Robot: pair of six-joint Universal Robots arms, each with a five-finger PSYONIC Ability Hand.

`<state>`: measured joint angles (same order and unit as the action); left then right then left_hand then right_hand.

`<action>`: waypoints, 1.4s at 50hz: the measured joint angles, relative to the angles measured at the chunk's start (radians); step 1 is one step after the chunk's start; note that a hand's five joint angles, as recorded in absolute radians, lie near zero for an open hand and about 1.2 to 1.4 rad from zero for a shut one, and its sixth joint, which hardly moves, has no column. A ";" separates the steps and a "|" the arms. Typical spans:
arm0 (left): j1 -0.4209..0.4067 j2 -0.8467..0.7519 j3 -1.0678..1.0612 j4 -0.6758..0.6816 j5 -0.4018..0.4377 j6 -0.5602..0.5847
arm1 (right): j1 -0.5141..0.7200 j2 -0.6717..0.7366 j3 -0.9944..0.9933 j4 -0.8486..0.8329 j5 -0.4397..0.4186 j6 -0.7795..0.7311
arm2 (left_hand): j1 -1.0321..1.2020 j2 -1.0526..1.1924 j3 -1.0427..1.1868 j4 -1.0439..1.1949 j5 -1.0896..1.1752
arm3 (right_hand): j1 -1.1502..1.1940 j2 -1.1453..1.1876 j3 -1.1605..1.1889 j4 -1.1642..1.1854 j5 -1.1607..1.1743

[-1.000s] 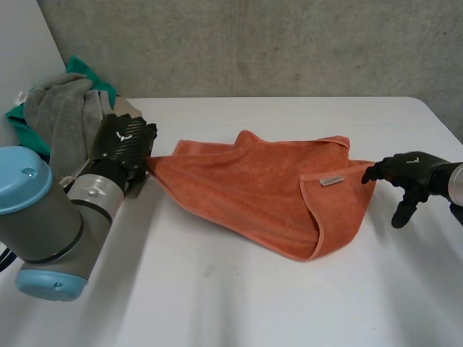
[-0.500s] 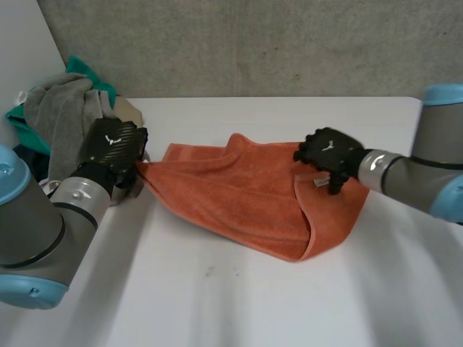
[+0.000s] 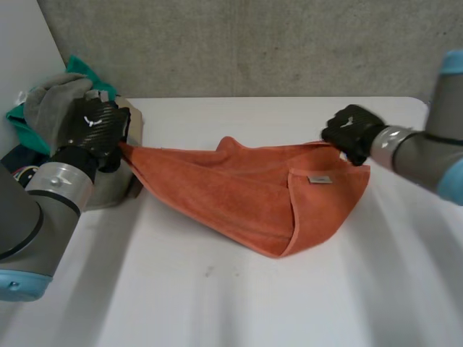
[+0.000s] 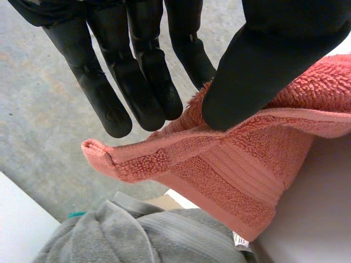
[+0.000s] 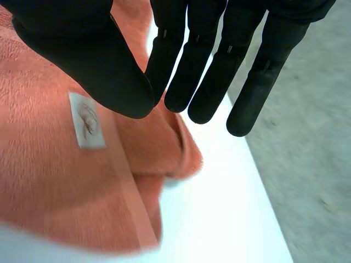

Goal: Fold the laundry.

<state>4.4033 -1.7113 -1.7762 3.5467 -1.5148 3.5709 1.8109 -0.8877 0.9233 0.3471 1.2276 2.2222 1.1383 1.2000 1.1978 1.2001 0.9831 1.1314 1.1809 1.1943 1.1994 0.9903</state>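
- Two hands, one orange towel (image 3: 239,195): the towel lies part-folded in the middle of the white table (image 3: 217,303). Its far edge is drawn nearly straight between the hands.
- Left hand (image 3: 94,130): raised at the towel's left corner, beside the laundry pile. In its wrist view the thumb (image 4: 263,66) presses the hem against straight fingers (image 4: 137,82), a firm pinch with the corner tip poking out past them.
- Right hand (image 3: 352,132): at the towel's far right corner. In its wrist view the thumb (image 5: 93,60) closes toward near-straight fingers (image 5: 219,76) over a ridge of cloth. This reads as a light pinch of the corner, less sure than the left.
- One flap: the right-hand side of the towel is already doubled over onto itself, hem showing.
- Step in hand (judged): taking up both far corners and stretching the edge, ready to lay the towel flat or fold it.
- Next move calls for (judged): both hands travelling together with even tension. The right pinch looks the likelier to slip.
- One label (image 3: 319,178): a small white tag on the folded flap, just beside the right thumb. It has a dark mark, and no writing can be read.
- One pile (image 3: 54,108): grey and green laundry at the table's left end, waiting.
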 measured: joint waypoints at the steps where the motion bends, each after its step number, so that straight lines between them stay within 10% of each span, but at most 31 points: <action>1: 0.000 0.000 0.000 0.000 0.000 0.000 | 0.000 0.000 0.000 0.000 0.000 0.000 | 0.000 0.000 0.000 0.000 0.000 | 0.000 0.000 0.000 0.000 0.000; 6: 0.005 0.033 -0.011 -0.036 0.003 -0.002 | -0.096 -0.185 0.170 0.037 -0.017 -0.007 | 0.000 0.000 0.000 0.000 0.000 | -0.002 -0.003 -0.002 -0.001 -0.002; 11: 0.006 0.034 -0.029 -0.053 0.027 -0.005 | -0.102 -0.215 0.251 0.017 -0.072 0.021 | 0.000 0.000 0.000 0.000 0.000 | -0.623 -0.678 -0.679 -0.682 -0.672; 15: 0.007 0.028 -0.036 -0.057 0.050 -0.009 | -0.042 -0.152 0.250 -0.046 -0.123 0.072 | 0.000 0.000 0.000 0.000 0.000 | -0.740 -0.791 -0.815 -0.829 -0.816; 37: 0.007 0.025 -0.034 -0.056 0.066 -0.026 | 0.099 0.341 -0.203 -0.001 -0.146 0.095 | 0.000 0.000 0.000 0.000 0.000 | -0.682 -0.789 -0.745 -0.746 -0.701; 47: 0.010 0.025 -0.033 -0.055 0.067 -0.026 | 0.097 0.369 -0.282 0.008 -0.067 0.062 | 0.000 0.000 0.000 0.000 0.000 | -0.078 -0.016 -0.007 -0.008 -0.023; 70: 0.023 0.025 -0.031 -0.056 0.066 -0.027 | 0.038 0.186 -0.028 -0.049 -0.027 0.085 | 0.000 0.000 0.000 0.000 0.000 | -0.419 -0.470 -0.488 -0.501 -0.486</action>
<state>4.4262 -1.6863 -1.8074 3.4905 -1.4492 3.5435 1.8488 -0.7016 0.8956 0.2982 1.2002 2.3072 1.1383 1.2000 1.1978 1.2001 0.9831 0.7123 0.7104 0.7058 0.6985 0.5045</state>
